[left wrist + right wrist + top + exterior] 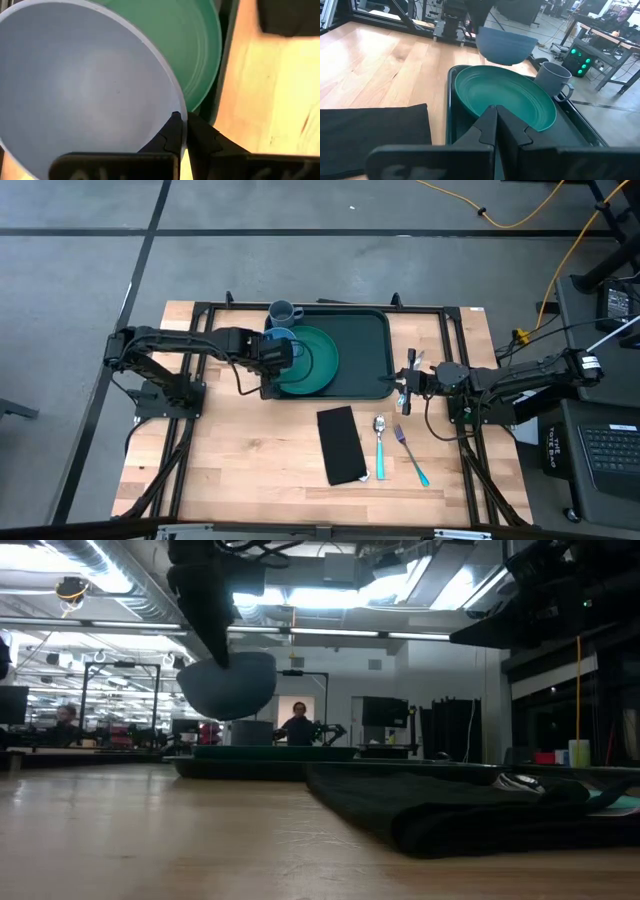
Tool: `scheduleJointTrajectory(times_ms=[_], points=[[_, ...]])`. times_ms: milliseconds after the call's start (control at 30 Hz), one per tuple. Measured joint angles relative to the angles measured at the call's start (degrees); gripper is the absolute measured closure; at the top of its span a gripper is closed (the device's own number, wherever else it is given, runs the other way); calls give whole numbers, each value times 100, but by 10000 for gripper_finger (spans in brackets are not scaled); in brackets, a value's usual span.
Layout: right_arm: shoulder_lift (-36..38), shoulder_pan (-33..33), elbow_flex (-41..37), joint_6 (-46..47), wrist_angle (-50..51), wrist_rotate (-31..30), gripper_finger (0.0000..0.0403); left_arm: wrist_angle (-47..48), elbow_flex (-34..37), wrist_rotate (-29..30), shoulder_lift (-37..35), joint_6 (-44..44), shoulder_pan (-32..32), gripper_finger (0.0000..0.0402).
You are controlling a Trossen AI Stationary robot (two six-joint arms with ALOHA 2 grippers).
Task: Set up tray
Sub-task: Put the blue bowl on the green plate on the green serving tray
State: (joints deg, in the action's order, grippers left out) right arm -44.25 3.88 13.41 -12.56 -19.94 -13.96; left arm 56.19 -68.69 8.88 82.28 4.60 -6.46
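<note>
Counting: one tray [365,340], plate [318,360], bowl [506,45], mug [284,312].

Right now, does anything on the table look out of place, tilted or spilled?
Nothing is spilled or damaged. One thing stands out: the blue bowl is not resting on anything. The left pincer, shut on its rim, holds it in the air above the green plate in the tray. The napkin, spoon and fork lie tidy.
</note>
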Motion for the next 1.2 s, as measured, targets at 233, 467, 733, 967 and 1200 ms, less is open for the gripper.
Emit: scheduleJointTrajectory(times_ms=[233, 467, 733, 967, 1200], points=[[0, 0, -2, 0, -20, 0, 392, -221, -1, -35, 395, -230, 121, 398], [0, 0, -2, 0, -57, -6, 392, -224, -354, -232, 932, -761, -74, 398], [2, 0, -2, -4, -81, -57, 392, -135, -691, -285, 1472, -1254, -363, 398], [0, 0, -2, -17, -81, -59, 392, -150, -745, -410, 1657, -1378, -512, 398], [2, -1, -2, -33, -81, -149, 392, -233, -745, -400, 1646, -1440, -531, 398]])
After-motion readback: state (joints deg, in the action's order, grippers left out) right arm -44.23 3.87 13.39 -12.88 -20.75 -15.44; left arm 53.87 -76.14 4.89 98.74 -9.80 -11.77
